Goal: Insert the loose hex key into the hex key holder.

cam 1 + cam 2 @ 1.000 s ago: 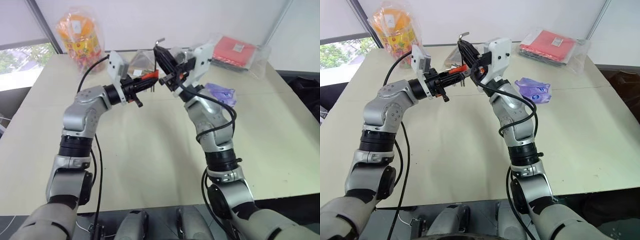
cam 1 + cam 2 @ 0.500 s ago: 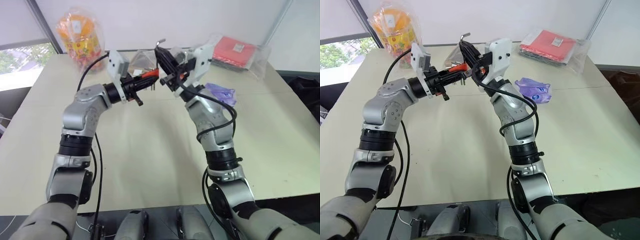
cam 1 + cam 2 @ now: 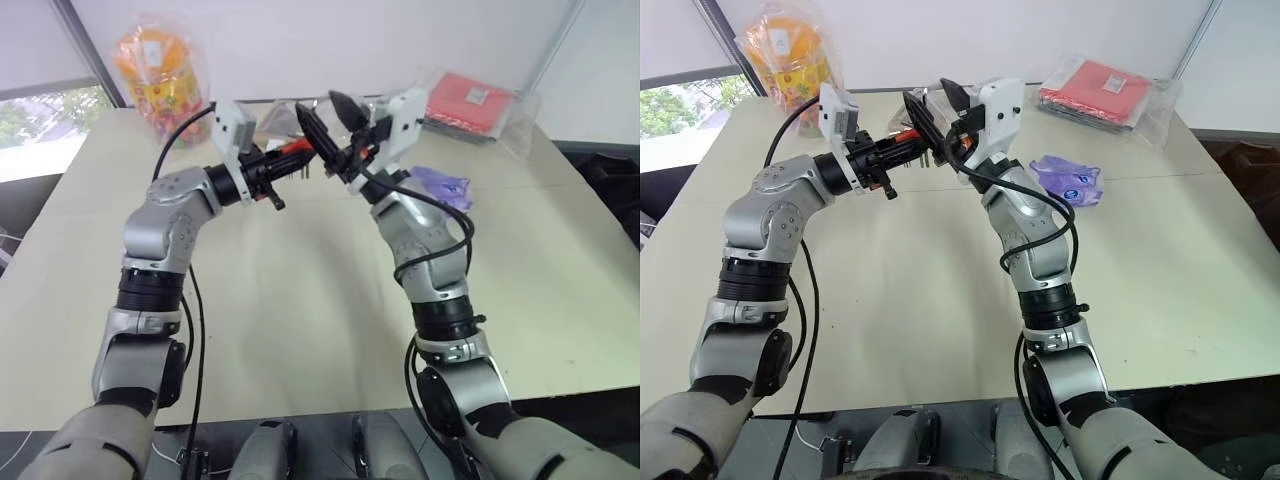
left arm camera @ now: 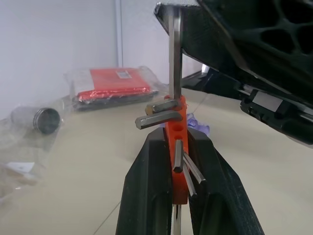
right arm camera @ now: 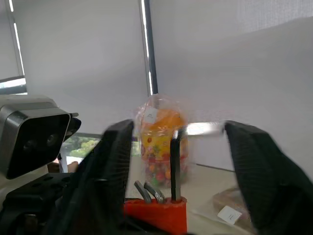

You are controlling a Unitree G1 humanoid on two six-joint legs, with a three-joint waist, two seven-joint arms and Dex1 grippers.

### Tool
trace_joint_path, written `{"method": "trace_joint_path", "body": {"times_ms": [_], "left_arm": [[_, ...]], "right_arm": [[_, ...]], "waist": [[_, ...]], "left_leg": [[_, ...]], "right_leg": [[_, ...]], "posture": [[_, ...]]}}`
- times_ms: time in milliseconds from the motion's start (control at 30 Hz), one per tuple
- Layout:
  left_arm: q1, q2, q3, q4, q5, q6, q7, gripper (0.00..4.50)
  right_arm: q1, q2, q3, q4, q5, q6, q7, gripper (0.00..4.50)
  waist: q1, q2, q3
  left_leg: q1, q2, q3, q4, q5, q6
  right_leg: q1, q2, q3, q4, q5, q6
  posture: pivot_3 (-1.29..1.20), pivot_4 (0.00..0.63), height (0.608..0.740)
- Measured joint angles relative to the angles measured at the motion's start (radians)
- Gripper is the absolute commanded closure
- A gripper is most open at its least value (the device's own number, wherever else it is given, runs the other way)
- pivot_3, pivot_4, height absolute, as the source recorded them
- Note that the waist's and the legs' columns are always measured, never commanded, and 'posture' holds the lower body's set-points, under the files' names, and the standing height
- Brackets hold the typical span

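A pale cream table (image 3: 300, 330) stretches away towards a white wall. At its far left corner stands a clear bag of orange and multicoloured sweets (image 3: 160, 70), upright against the window side. At the far right lies a flat red packet in clear plastic wrap (image 3: 470, 100), reaching close to the table's far edge. Nearer, right of centre, sits a small crumpled purple packet (image 3: 445, 187), well apart from the red one. Near the far middle rests a brownish item in a clear bag (image 3: 283, 122) (its contents are too small to make out). A small metal tin in plastic wrap (image 4: 41, 120) lies near the red packet.
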Motion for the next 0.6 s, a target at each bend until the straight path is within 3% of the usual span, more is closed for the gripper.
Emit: {"method": "trace_joint_path", "body": {"times_ms": [200, 400, 600], "left_arm": [[0.001, -0.008, 0.010, -0.022, -0.001, 0.004, 0.007, 4.50], [0.023, -0.029, 0.007, -0.060, -0.032, 0.046, 0.008, 4.50], [0.078, -0.057, -0.023, -0.101, -0.045, 0.089, -0.001, 4.50]], "right_arm": [[0.169, -0.211, -0.068, -0.188, 0.094, 0.161, 0.084, 1.23], [0.255, -0.524, -0.126, -0.357, 0.253, 0.334, 0.324, 1.23], [0.281, -0.592, -0.114, -0.413, 0.275, 0.361, 0.401, 1.23]], "waist": [[0.012, 0.000, 0.000], [0.001, 0.000, 0.000], [0.008, 0.000, 0.000]], "left_leg": [[-0.001, -0.002, -0.001, 0.001, 0.000, 0.000], [0.000, 0.000, 0.001, 0.000, -0.001, 0.001], [0.000, 0.000, 0.000, 0.000, -0.001, 0.001]], "right_leg": [[0.001, 0.000, 0.000, -0.002, 0.000, 0.001], [0.001, 0.001, 0.000, -0.002, 0.000, 0.001], [0.002, 0.000, 0.000, -0.002, 0.000, 0.001]], "posture": [[0.00, 0.150, 0.740], [0.00, 0.150, 0.740], [0.00, 0.150, 0.740]]}}
